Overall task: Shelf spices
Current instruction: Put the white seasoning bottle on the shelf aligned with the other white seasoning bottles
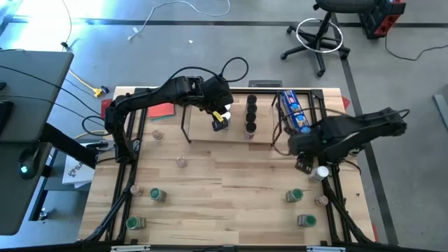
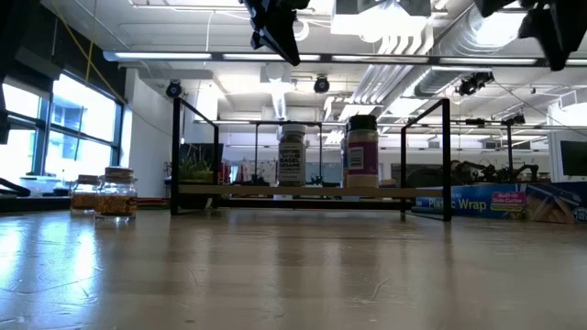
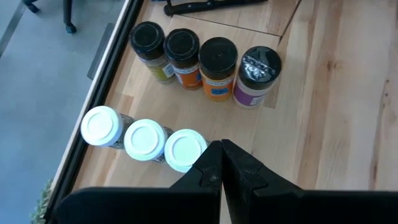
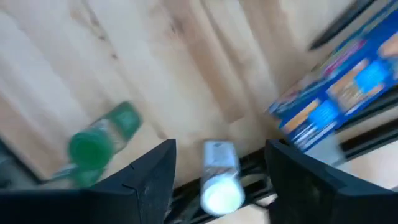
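Fingers of the right gripper point(image 4: 217, 180) stood wide around a white-lidded jar point(image 4: 220, 177) standing at the desk's right edge; they needed centring before closing, while the left gripper point(image 3: 221, 163), shut and empty, hung over the shelf point(image 1: 210, 133).

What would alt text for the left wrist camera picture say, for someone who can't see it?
The left gripper, its fingers shut together, hangs over the wooden shelf, just beside a row of three white-lidded spice jars. Farther along stand four black-lidded jars in a row with differently coloured labels; grey floor shows past the shelf's edge.
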